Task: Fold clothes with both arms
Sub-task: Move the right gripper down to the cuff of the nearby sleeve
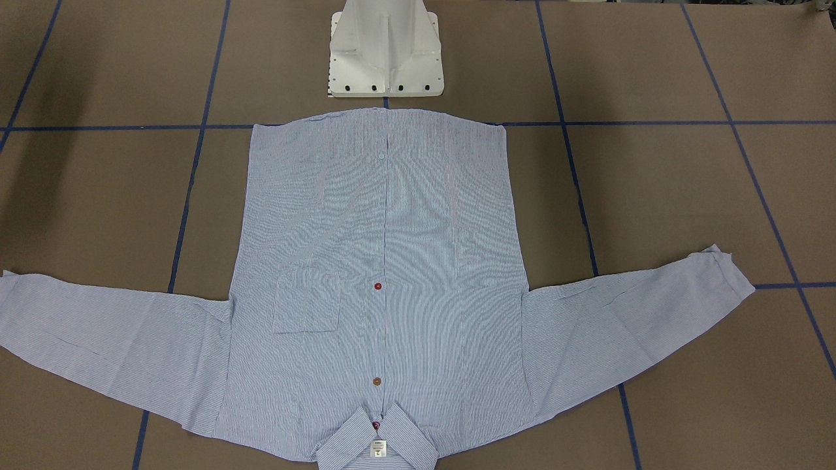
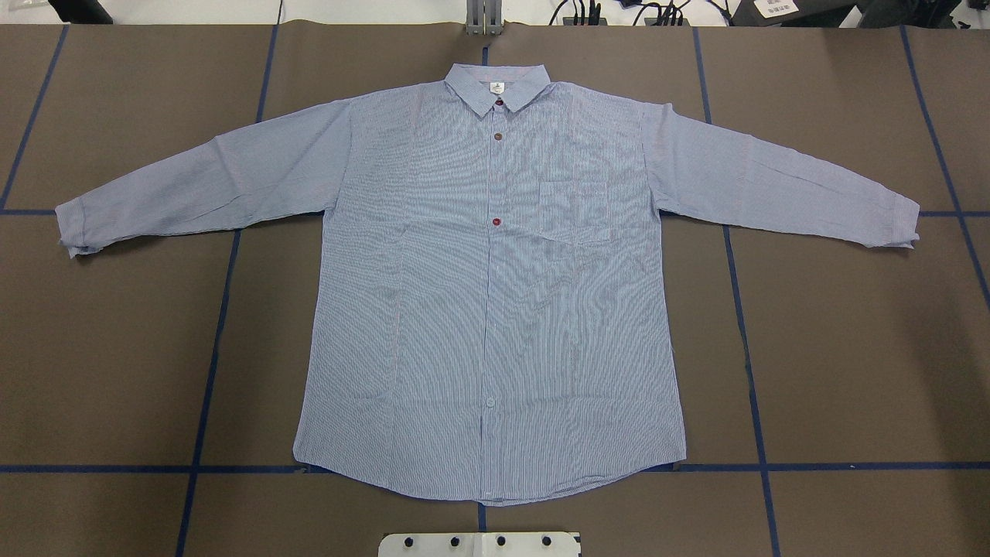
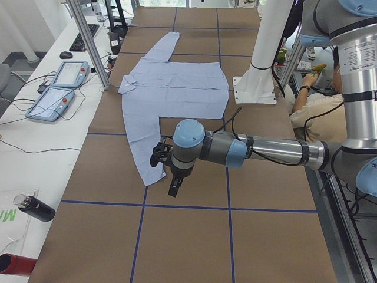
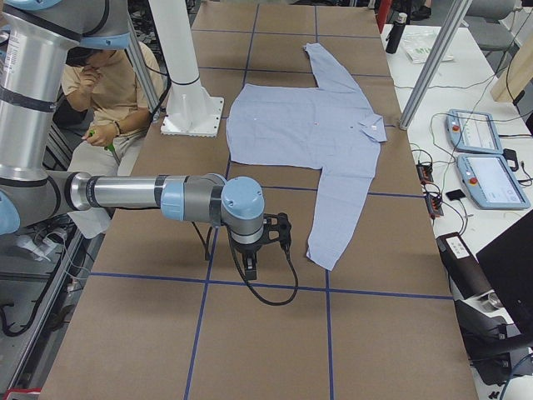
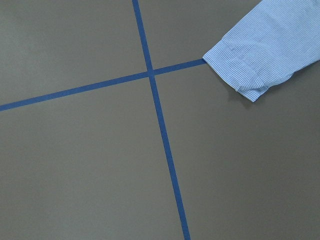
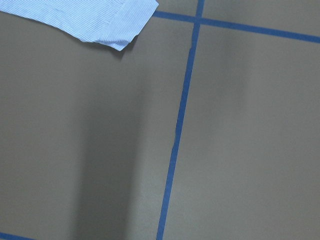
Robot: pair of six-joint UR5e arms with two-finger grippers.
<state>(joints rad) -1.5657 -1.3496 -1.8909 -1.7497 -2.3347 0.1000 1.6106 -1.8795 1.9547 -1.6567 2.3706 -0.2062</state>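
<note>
**striped shirt, laid flat, both arms standing off**

item 1: shirt. light blue and white fine stripe, long sleeves, front side up and buttoned. it lies spread in the middle of the table, with its hem just before the white pedestal and its collar at the far edge from the robot. a small white neck label shows inside the collar. dark red buttons run down the placket and the chest pocket sits beside it. both sleeves are stretched out sideways, one to each side, cuffs resting on the brown cover.

item 2: left arm. it reaches low over the table, and the left gripper points down near the cuff on that side, apart from the cloth. whether its jaws are wide or closed, i cannot tell (it shows only in the side view).

item 3: right arm. it mirrors the other, with the right gripper pointing down near the other cuff, not touching it. jaw state likewise cannot be told.

item 4: blue tape lines divide the table cover into squares.

item 5: a person is seated behind the pedestal.
</note>
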